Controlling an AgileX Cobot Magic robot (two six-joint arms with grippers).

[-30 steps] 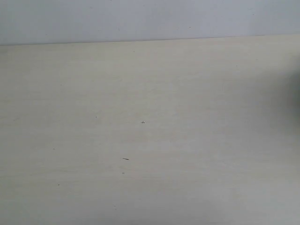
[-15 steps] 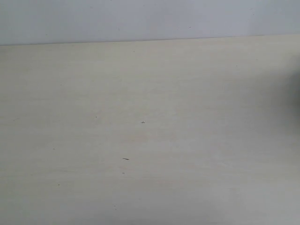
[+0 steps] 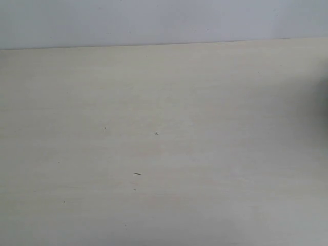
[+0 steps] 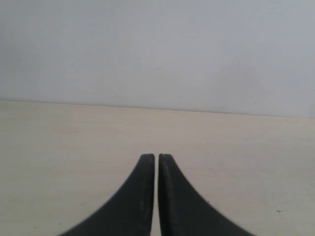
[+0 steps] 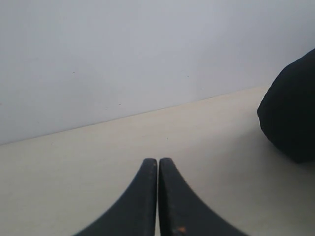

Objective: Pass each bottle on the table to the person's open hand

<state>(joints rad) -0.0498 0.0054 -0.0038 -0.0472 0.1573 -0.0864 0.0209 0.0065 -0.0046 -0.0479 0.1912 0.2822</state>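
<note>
Exterior view. 1 table (image 3: 205,102): flat, pale cream, matte, with faint wood grain running across. On its surface there is 1 short dark dash (image 3: 137,173), 1 tiny cross mark (image 3: 156,134) and a handful of pinpoint specks (image 3: 105,128). 1 wall (image 3: 154,20) stands behind it, plain pale grey-blue, and meets the table's far edge in a straight line. A dim shadow (image 3: 322,102) lies at the table's right margin. Neither gripper appears in this view.

Left wrist view. 1 left gripper (image 4: 156,157) with 2 fingers (image 4: 138,201): black, smooth, curving inward to blunt tips. The jaws are closed, with only a hairline slit between them and nothing clamped. The tips hang over the table without touching anything. The table stretches beneath and ahead of the tips to the wall.

Right wrist view. 1 right gripper (image 5: 158,161), with the same 2 black curved fingers and one tiny orange fleck low on one of them. The jaws are closed tip to tip, gripping nothing. The table lies beneath and ahead. 1 black mass (image 5: 290,118), rounded and dull, sits on the table ahead of the tips and off to one side, well apart from them. I cannot tell what it is.
</note>
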